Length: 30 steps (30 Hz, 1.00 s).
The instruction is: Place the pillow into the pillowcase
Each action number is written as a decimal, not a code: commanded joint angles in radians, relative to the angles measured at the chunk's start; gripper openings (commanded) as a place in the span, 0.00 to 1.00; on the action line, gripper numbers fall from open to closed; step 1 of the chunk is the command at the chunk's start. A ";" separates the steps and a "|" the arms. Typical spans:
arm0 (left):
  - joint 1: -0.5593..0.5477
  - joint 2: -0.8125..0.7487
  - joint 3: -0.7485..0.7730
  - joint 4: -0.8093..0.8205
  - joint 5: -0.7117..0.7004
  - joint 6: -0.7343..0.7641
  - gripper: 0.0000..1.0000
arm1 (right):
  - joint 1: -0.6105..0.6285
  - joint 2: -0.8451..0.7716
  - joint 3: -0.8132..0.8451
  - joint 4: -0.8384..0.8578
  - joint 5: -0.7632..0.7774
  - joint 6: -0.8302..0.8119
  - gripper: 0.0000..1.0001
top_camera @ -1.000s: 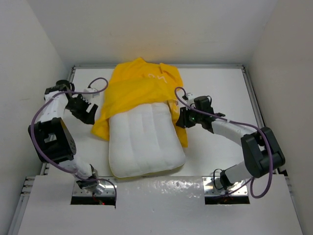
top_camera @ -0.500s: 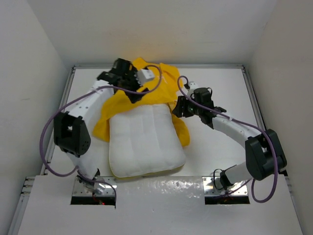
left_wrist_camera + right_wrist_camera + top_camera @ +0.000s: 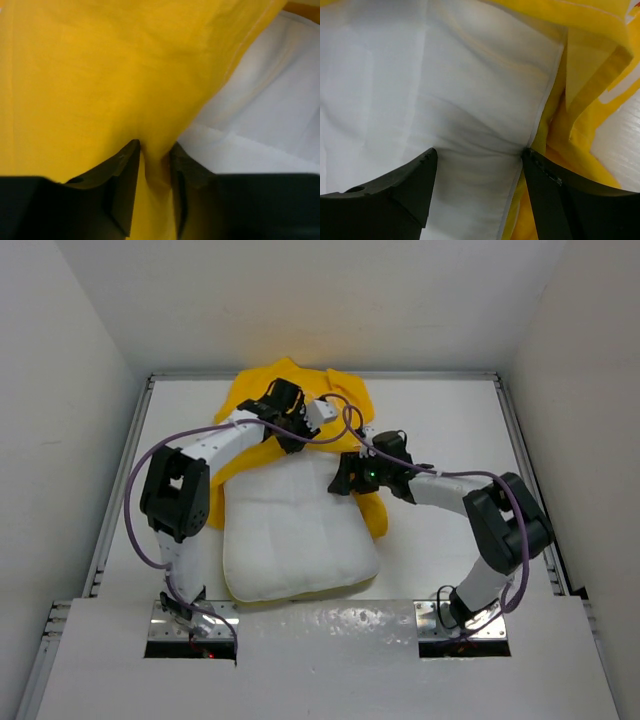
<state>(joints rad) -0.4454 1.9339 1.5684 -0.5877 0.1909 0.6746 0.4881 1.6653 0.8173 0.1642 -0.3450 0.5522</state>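
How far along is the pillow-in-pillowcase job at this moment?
Done: only the far end of the pillow is covered by the pillowcase; most of it is bare. In hand: the left hand pinches a fold of the yellow cloth, and the right hand stands open over the pillow's edge. Left: draw the case down over the rest.

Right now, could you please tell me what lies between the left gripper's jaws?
A fold of the thin yellow fabric pillowcase sits pinched between the jaws of the left gripper; the left wrist view shows it.
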 commanded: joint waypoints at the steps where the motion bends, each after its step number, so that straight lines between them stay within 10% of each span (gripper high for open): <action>1: 0.001 -0.024 -0.027 0.040 0.048 -0.024 0.25 | 0.001 0.034 0.006 0.029 -0.046 -0.001 0.69; 2: 0.001 -0.021 -0.027 0.037 0.051 -0.030 0.03 | 0.001 0.046 0.013 0.025 -0.045 -0.005 0.69; 5: 0.001 -0.023 -0.004 0.026 0.068 -0.061 0.00 | 0.001 0.108 0.043 0.017 -0.075 -0.012 0.65; 9: 0.001 -0.032 0.134 -0.070 0.213 -0.090 0.00 | 0.003 0.174 0.144 0.067 -0.198 0.011 0.00; 22: 0.001 -0.082 0.306 -0.317 0.492 -0.058 0.00 | 0.001 0.066 0.236 0.839 0.240 0.288 0.00; 30: 0.007 -0.105 0.239 -0.419 0.564 0.083 0.00 | 0.001 0.096 0.164 0.764 0.685 0.368 0.00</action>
<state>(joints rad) -0.4232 1.9015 1.8427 -0.8551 0.5934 0.6975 0.4999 1.7679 0.9672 0.7593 0.0303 0.8555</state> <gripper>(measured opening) 0.006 0.011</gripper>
